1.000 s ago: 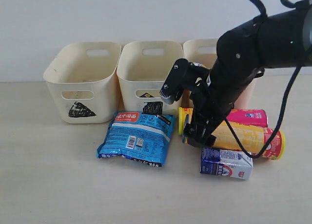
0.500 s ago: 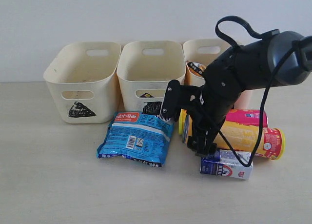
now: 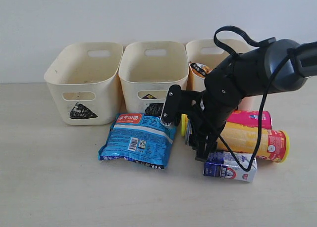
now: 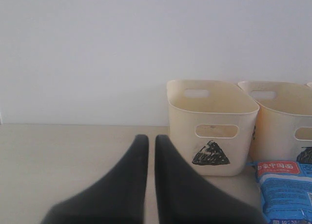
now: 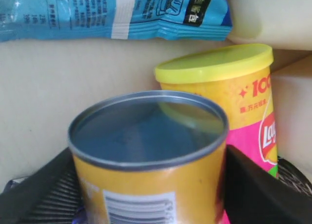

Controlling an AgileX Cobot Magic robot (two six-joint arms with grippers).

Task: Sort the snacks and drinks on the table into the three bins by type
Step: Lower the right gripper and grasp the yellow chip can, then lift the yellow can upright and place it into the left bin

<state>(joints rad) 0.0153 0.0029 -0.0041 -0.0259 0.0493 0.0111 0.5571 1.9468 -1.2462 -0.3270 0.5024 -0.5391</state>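
The yellow-orange chip tube [image 3: 247,140] lies on the table [image 3: 49,187], its grey metal end [image 5: 146,131] filling the right wrist view. My right gripper [image 3: 185,135] straddles that end, one finger pressed on each side [image 5: 146,185]. Behind it lies the pink tube [image 3: 250,119] with its yellow-green lid [image 5: 214,63]. In front lies a blue-and-white carton [image 3: 230,166]. A blue noodle packet [image 3: 138,139] lies flat before the middle bin. My left gripper [image 4: 151,138] hangs shut and empty, facing the triangle bin [image 4: 212,107].
Three cream bins stand in a row at the back: triangle [image 3: 84,83], square [image 3: 153,78] and a third [image 3: 208,51] half hidden by my right arm. An orange-black packet [image 3: 199,68] pokes out of that third bin. A wall rises right behind them.
My right arm has dropped lower and its fingers have closed in from wide apart onto the yellow-orange tube's end. The tube, packet and carton lie where they were.
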